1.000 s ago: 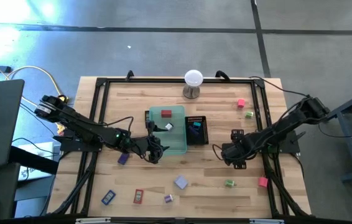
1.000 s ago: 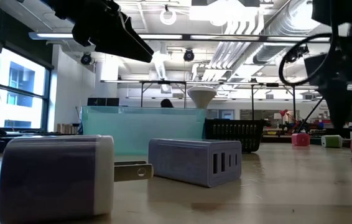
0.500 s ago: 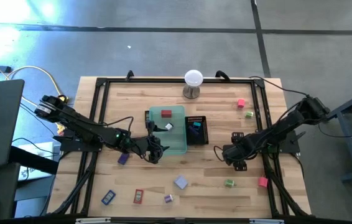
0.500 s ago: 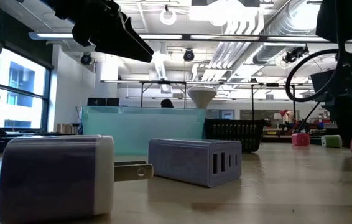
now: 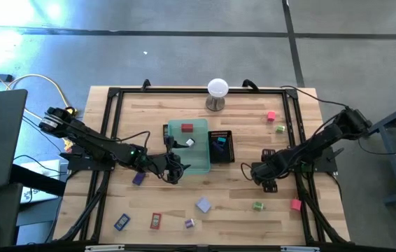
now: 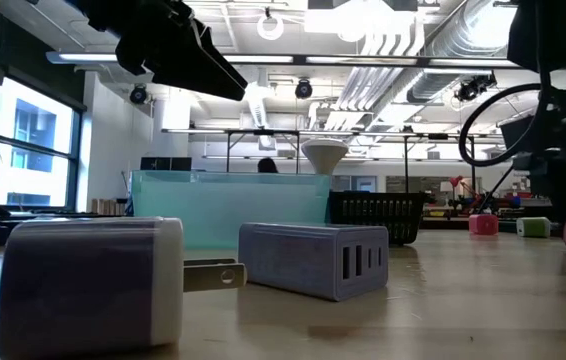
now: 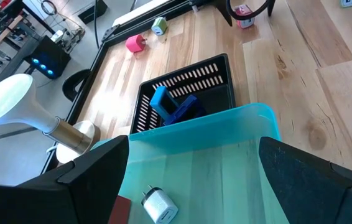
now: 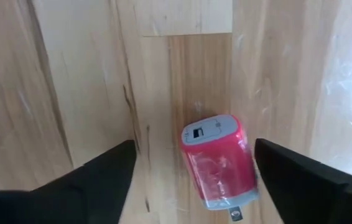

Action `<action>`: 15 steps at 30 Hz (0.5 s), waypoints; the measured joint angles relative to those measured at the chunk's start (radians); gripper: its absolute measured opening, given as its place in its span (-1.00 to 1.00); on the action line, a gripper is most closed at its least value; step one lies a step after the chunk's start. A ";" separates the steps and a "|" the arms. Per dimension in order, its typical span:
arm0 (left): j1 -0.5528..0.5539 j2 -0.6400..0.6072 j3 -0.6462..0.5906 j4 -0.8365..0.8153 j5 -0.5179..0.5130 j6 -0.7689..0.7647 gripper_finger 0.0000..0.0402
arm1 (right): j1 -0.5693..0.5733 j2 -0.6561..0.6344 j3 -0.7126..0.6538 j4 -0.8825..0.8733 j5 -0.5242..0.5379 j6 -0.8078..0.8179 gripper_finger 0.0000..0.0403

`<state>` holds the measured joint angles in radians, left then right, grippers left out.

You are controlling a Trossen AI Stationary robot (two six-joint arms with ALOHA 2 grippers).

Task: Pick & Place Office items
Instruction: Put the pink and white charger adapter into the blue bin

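Now right end effector (image 5: 269, 183) slightly lower.

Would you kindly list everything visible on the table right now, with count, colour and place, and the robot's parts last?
Green tray: one, translucent, table centre; holds a red item and a white plug.
Mesh tray: one, black, right of the green tray; blue items inside.
White bulb: one, on a metal stand, far edge.
Loose items: pink and green far right; purple left; blue, red, purple, lilac, green and pink along the near side.
Left gripper: open, at the green tray.
Right gripper: fingers either side of a pink charger.
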<state>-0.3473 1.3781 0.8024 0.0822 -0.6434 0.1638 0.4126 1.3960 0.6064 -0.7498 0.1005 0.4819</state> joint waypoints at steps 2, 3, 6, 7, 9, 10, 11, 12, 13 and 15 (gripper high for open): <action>0.000 0.000 0.000 0.000 0.000 0.000 0.75 | -0.007 0.000 -0.001 0.007 -0.018 0.000 0.38; 0.000 0.000 0.000 0.000 0.000 0.000 0.75 | -0.010 0.001 -0.001 0.011 -0.022 0.000 0.30; 0.000 0.000 0.000 0.000 0.000 0.000 0.75 | -0.015 0.001 -0.002 0.030 -0.028 -0.001 0.03; 0.000 0.000 0.000 0.000 0.000 0.000 0.75 | -0.015 0.001 -0.003 0.042 -0.027 -0.003 -0.06; 0.000 0.000 0.000 0.000 0.000 0.000 0.75 | -0.015 0.002 -0.003 0.073 -0.014 -0.009 -0.27; 0.000 0.000 0.000 0.000 0.000 0.000 0.75 | -0.015 0.002 -0.003 0.093 -0.004 -0.009 -0.36; 0.000 0.000 0.000 0.000 0.000 0.000 0.75 | -0.015 0.002 -0.004 0.124 0.018 -0.009 -0.41; 0.000 0.000 0.000 0.000 0.000 0.000 0.75 | -0.016 0.003 -0.004 0.162 0.050 -0.007 -0.41; 0.000 0.000 0.000 0.000 0.000 0.001 0.75 | -0.017 0.003 -0.003 0.200 0.068 -0.007 -0.41; 0.000 0.000 0.000 0.000 0.000 0.007 0.75 | -0.018 0.004 -0.002 0.255 0.108 -0.007 -0.41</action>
<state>-0.3470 1.3781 0.8024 0.0822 -0.6434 0.1713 0.3946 1.3998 0.6043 -0.4945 0.2086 0.4747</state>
